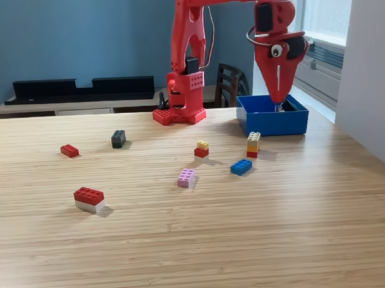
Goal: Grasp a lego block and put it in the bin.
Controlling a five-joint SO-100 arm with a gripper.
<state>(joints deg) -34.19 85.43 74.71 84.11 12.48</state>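
Pincer [279,104] tips hang inside the open top of the bin [272,124], pointing straight down; the red jaws look pressed together with nothing visible between them, though the bin wall hides the very ends, so whether a block sits there I cannot tell. The blue bin stands near the table's far edge, on the exterior view's right of the arm's red base [179,99].

Judging the step as a drop-off, it goes best if the jaws part fully while low over the bin floor, then lift straight up clear of the walls.

Outward on the wooden table [246,243] lie a stacked yellow-orange-red block [253,144], a blue brick [241,167], a yellow-on-red pair [201,149], and a pink brick [186,177].
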